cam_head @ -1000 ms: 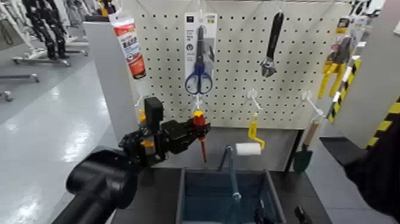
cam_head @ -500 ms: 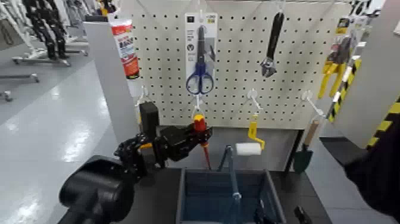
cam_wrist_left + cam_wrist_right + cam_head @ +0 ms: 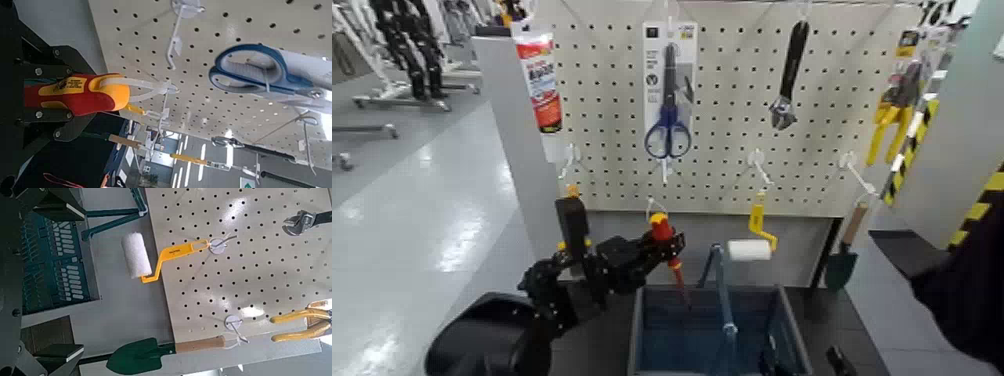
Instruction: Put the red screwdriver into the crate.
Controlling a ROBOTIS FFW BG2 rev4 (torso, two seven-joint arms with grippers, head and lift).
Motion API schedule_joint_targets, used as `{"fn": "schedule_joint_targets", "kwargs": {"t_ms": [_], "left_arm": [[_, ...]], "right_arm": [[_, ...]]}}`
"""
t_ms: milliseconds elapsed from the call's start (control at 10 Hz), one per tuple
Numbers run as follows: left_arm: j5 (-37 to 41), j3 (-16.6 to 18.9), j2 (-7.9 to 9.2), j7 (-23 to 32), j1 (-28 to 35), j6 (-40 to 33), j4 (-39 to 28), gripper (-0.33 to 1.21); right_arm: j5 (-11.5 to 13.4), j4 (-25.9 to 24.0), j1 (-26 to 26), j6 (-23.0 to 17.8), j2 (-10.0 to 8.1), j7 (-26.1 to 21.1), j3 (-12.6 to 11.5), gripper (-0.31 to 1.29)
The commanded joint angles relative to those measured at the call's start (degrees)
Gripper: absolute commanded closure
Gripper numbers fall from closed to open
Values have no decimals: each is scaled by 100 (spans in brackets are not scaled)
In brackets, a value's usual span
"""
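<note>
My left pincer (image 3: 654, 243) is clamped on the red screwdriver (image 3: 666, 248), fingers closed around the handle near its yellow band, shaft hanging down and a little tilted, its tip just over the far rim of the crate (image 3: 654, 293). In the left wrist view the handle (image 3: 78, 92) sits firmly between the pads, with a white tie or hanger loop trailing from its end toward the board. Step in hand, as I judge it: carry the tool back over the open basket and lower it before letting go. Best done by bringing the tip clear inside the far wall, keeping the shaft away from the blue hoop handle (image 3: 722, 285), which stands upright across the middle of the crate just beside the tip; that hoop is the main thing in the way. A release from low down should stop the tool bouncing out. My right pincer is open, its fingers showing at the bottom edge of the head view; the right wrist camera looks past the crate's ribbed wall (image 3: 51, 262). Farther off, on the pegboard (image 3: 732, 120): a paint roller (image 3: 750, 245) with yellow handle, a green trowel (image 3: 842, 262), blue scissors (image 3: 666, 125), a wrench (image 3: 788, 80), yellow pliers (image 3: 890, 110), and a red-labelled tube (image 3: 540, 85) on the side panel.
</note>
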Motion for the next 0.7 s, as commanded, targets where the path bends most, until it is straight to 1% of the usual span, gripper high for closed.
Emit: {"fn": "schedule_joint_targets", "kwargs": {"t_ms": [100, 500, 600, 700], "left_arm": [[325, -183, 1, 34, 88, 5, 266, 115], [852, -578, -43, 105, -26, 14, 899, 114], [1010, -675, -43, 193, -53, 32, 1022, 113], [1414, -833, -43, 377, -53, -21, 1171, 113]], "right_arm": [[0, 0, -9, 0, 0, 0, 8, 13], [0, 9, -9, -9, 9, 0, 26, 13], [0, 17, -17, -9, 9, 0, 26, 13], [-9, 17, -17, -18, 9, 0, 26, 13]]}}
